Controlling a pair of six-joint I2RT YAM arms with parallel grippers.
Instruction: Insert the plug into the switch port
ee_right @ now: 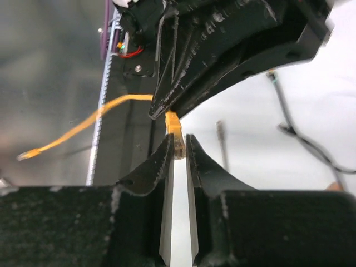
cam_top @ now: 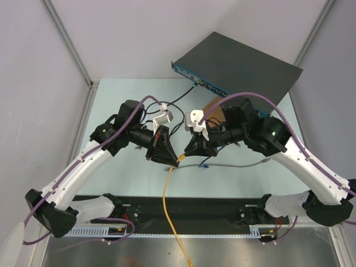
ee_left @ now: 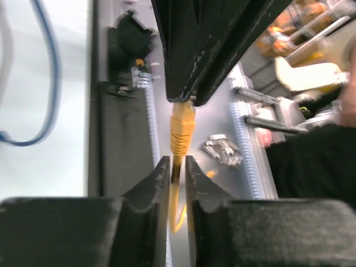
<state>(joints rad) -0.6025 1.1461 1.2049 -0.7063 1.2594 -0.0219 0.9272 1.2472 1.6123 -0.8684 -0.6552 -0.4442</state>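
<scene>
Looking from above, I find both arms met over the middle of the table [cam_top: 122, 92], my left tool [cam_top: 170, 158] and right tool [cam_top: 188, 151] tip to tip at the plug [cam_top: 179, 161]. Its cable [cam_top: 167, 200] trails off the near edge. The switch [cam_top: 239, 58] sits at the far right, well apart, port face turned toward the arms. Step in hand, as I judge it: passing the plug from left to right.

Left wrist: my fingers [ee_left: 159, 178] stand close either side of the cable just below the plug. Whether they bear on it I cannot tell. The right tool's tips pinch the plug's head.

Right wrist: my fingers [ee_right: 164, 161] are clamped on the plug.

The next move calls for the left to let go fully, then a carry to the ports with the plug squared to a socket. Room is tight: a board [cam_top: 214, 108] lies before the switch and loose leads [cam_top: 239, 164] lie about.
</scene>
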